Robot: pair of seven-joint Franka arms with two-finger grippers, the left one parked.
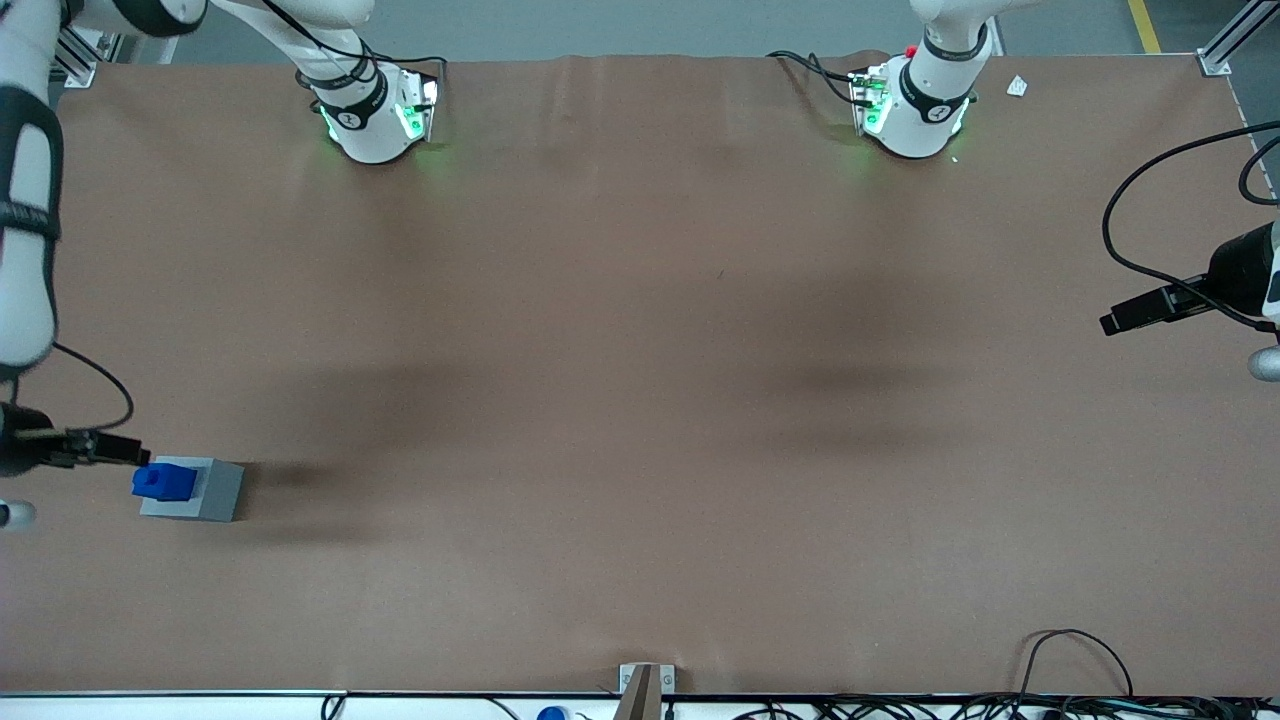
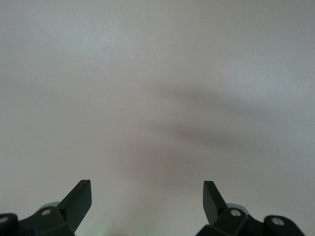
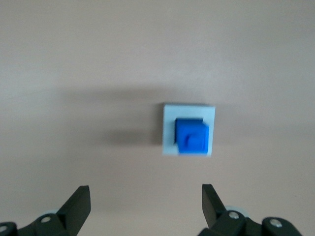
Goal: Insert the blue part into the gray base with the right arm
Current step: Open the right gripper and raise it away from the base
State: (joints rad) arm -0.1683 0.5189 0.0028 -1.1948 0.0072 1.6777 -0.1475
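In the front view, at the lower left of the frame, the small bright blue plastic block (image 1: 165,481) sits on top of the light gray square base (image 1: 205,490), which rests on the brown table covering (image 1: 640,400) at the working arm's end. The white jointed right arm (image 1: 25,200) runs down the left edge, and its black two-finger gripper (image 1: 75,447) hangs close beside the pair, apart from them. The right wrist view looks straight down: the blue block (image 3: 192,137) stands within the gray base's (image 3: 189,129) top, offset toward one side, and the gripper (image 3: 145,206) hovers well clear above with fingers (image 3: 78,204) spread wide, holding nothing. The block seems placed; if it is only perched, not fully seated, a brush from the arm nearby could tip it out.
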